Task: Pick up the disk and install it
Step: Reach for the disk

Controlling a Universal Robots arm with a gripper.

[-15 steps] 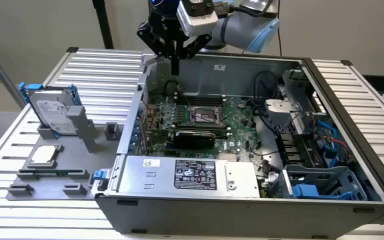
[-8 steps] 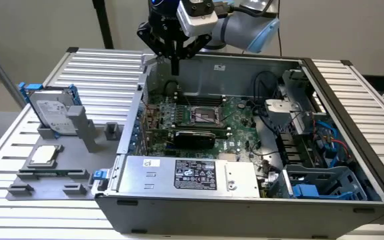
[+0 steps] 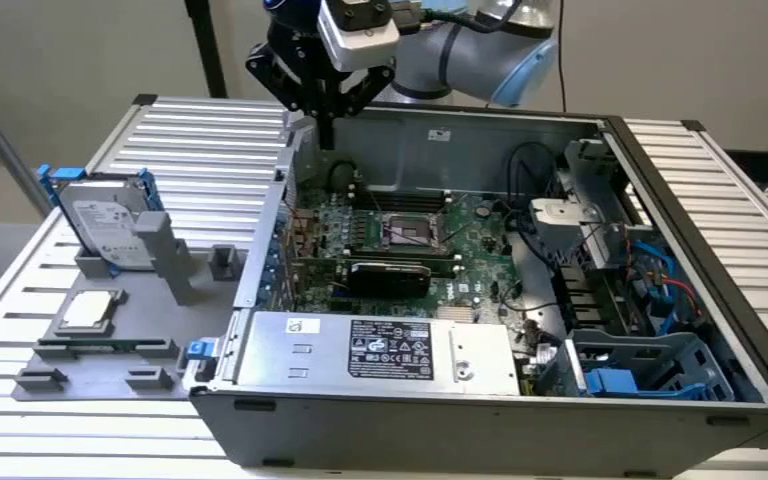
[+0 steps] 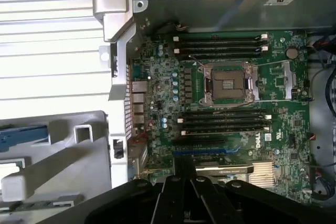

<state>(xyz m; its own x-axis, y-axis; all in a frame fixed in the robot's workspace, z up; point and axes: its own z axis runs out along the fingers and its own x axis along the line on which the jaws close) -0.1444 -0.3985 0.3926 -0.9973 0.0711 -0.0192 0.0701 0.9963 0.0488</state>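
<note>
Gripper: my gripper hangs over the back corner of the case, by its wall on the exterior view's left. The fingers are pressed together and hold nothing.
Disk: the disk stands on edge in the grey stand, on the table outside the case, at the exterior view's left. It is well apart from me and untouched.
Below me: the board, with its open socket and memory slots.
Progress: as I judge it, the pick has not begun.
Risk, fingers: shut as they are, they would knock the disk's top edge instead of straddling it, and could tip it out of the stand.
Risk, wall: the case wall lies between me and the disk. A low sideways path would strike its rim.
Risk, grip: the blue frame is plastic and the stand's posts sit close beside it. An off-centre pinch could catch a post or let the disk swing.
Risk, neighbour: the chip lies near the stand and could be nudged.
Risk, install: the bay sits among blue cables, which could snag the frame.
</note>
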